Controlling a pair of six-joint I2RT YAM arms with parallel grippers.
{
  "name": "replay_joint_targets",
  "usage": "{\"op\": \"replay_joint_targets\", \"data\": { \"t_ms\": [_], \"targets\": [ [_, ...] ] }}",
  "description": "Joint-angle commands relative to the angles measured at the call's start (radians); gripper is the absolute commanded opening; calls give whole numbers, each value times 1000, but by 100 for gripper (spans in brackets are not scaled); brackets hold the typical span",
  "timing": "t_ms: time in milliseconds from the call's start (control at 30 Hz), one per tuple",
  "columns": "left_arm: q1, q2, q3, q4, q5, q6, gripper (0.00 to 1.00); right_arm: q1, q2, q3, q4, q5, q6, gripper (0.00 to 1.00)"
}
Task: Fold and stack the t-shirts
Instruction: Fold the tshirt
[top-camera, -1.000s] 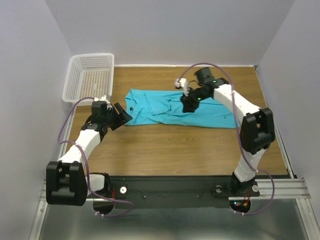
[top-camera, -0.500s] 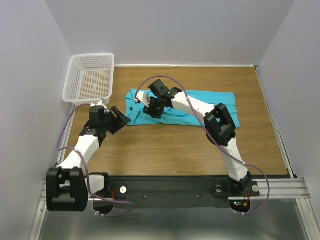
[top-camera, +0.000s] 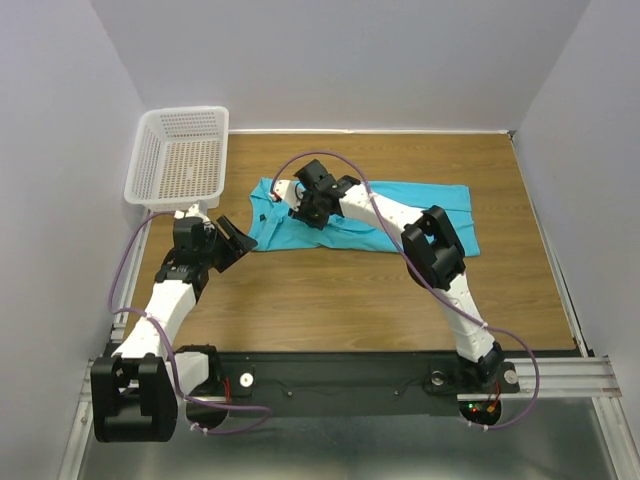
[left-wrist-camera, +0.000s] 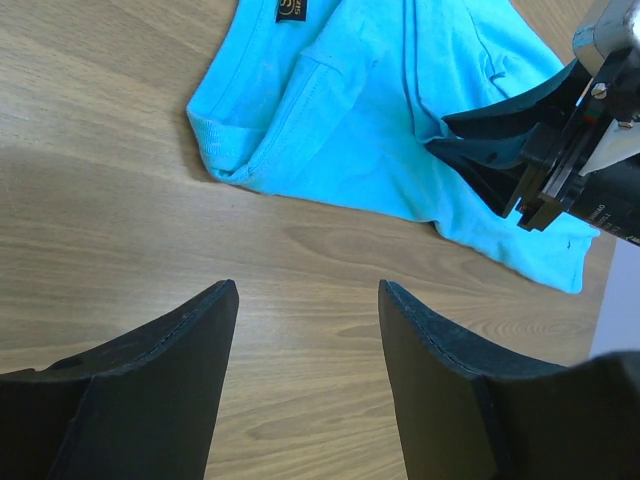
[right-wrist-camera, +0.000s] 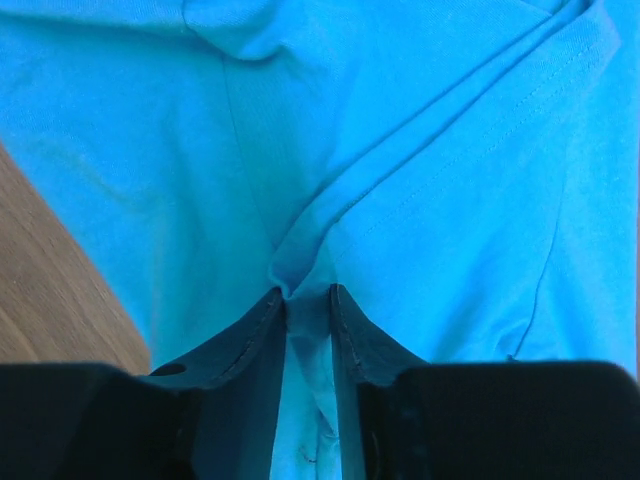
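The turquoise t-shirt (top-camera: 410, 213) lies spread lengthwise across the wooden table, its collar end with a dark label (left-wrist-camera: 291, 9) toward the left. My right gripper (top-camera: 302, 207) reaches far left over that end. In the right wrist view the gripper (right-wrist-camera: 308, 292) is shut on a raised fold of the shirt cloth (right-wrist-camera: 450, 200), which bunches between its fingers. My left gripper (top-camera: 245, 238) hovers over bare wood just left of the shirt's near corner (left-wrist-camera: 215, 150). The left gripper (left-wrist-camera: 307, 290) is open with nothing between its fingers.
A white mesh basket (top-camera: 140, 165) stands at the back left corner, just beyond my left gripper. Bare wood (top-camera: 330, 290) stretches between the shirt and the arm bases. Grey walls enclose the table on three sides.
My right gripper moved from the shirt's middle leftward to the collar end and closed on a fold. The left arm shifted only slightly.
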Motion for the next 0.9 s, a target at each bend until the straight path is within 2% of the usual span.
{"op": "replay_joint_targets", "data": {
  "t_ms": [0,233,433,733,867],
  "targets": [
    [5,-7,-6,11,0,29,69,6,-25,48,48,31,26,26],
    [7,-12,-8,11,5,35,69,-1,-37,69,55,63,75,9],
    [7,2,-12,11,8,44,69,-53,-45,83,97,107,156,2],
    [8,10,-8,15,11,47,69,-83,-36,71,178,277,212,9],
    [8,16,-8,17,8,51,69,-89,-37,66,187,293,218,20]
  ]
}}
